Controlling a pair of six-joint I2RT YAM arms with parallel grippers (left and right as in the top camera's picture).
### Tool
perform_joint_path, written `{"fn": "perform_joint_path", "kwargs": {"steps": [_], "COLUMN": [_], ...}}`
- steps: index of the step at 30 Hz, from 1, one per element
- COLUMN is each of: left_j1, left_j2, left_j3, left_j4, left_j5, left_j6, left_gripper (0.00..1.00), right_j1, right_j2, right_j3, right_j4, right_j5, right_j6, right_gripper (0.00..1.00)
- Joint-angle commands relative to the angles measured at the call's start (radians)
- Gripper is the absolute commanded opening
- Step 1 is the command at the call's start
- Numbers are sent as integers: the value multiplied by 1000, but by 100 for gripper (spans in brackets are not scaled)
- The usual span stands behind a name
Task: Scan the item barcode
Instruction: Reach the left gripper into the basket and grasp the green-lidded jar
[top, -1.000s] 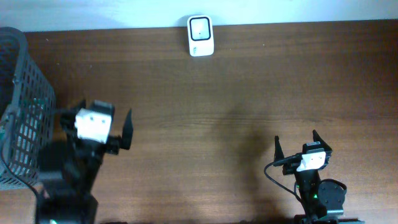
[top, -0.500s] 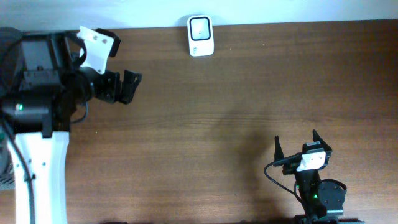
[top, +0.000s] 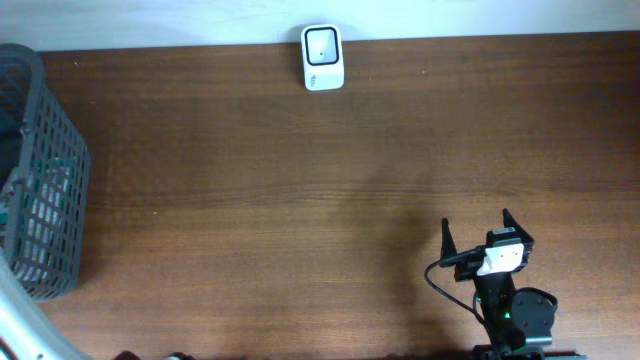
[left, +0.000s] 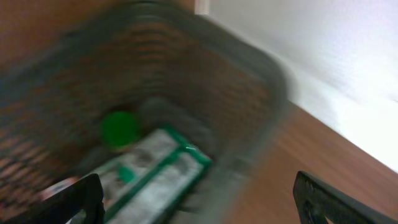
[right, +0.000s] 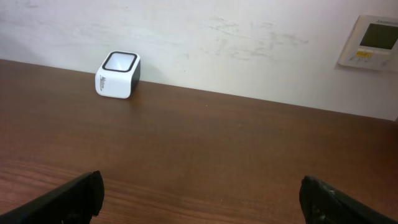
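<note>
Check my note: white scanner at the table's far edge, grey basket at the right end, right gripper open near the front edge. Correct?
Not quite. The overhead view shows the grey basket at the left end of the table, not the right. The white scanner at the far edge and the open right gripper near the front edge are as noted.

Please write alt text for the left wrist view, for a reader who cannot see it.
Blurred view down into a grey mesh basket holding a green-and-white package and a round green object. The left gripper, open, frames the view.
</note>
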Motion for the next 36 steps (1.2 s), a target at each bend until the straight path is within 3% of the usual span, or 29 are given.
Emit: {"fn": "perform_joint_path", "kwargs": {"steps": [1,6,13,23,36], "left_j1": [63,71,101,113,114], "left_j2": [70,185,390,653,796], "left_j3": [16,15,15,15,15], "left_j4": [16,17,45,257,438], "left_j5": [-201,-312,-319,-320,-345], "left_j6": [-69,-82,-81,-70,-70], "left_gripper": [95,92,96,99,96], "right_j1": [3,3,3,3,3], "right_j2": [-6,-6,-6,-6,-6], "right_j3": [-8,-8,-8,-8,-8], "right_j4": [-1,-1,-1,-1,-1], "right_j5": [-1,-1,-2,-1,-1], "right_j6": [0,0,0,0,0], "right_gripper": [98,98,98,98,98]}}
